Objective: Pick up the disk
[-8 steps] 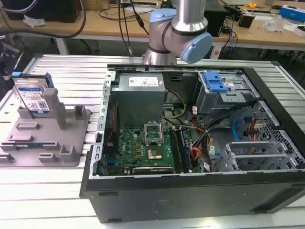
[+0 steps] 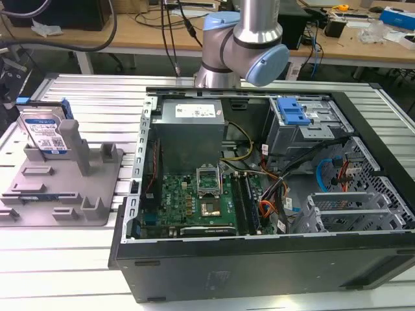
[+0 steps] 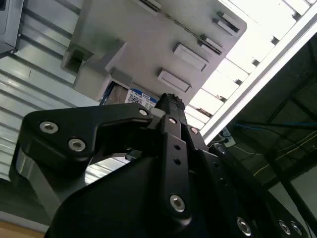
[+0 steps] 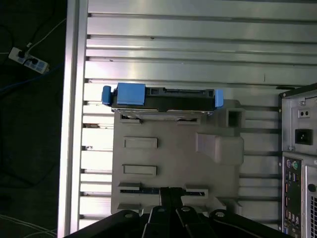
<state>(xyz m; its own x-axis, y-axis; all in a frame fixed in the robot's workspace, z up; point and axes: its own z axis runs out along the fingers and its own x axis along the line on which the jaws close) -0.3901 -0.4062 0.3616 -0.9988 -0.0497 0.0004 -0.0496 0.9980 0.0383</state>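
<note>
The disk (image 2: 45, 134) stands on edge in the grey fixture (image 2: 71, 184) on the slatted counter (image 2: 104, 97), at the exterior view's left. In the first wrist view the claw (image 4: 167, 191) is empty, its fingers together, over the fixture's edge farthest from the disk.

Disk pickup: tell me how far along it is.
Nothing looks done yet: the disk stands upright in the grey fixture, at the exterior view's left. In hand: the gripper, shut and empty, hangs over the fixture's edge opposite the disk in the first wrist view. Left: the grasp and the lift.
</note>
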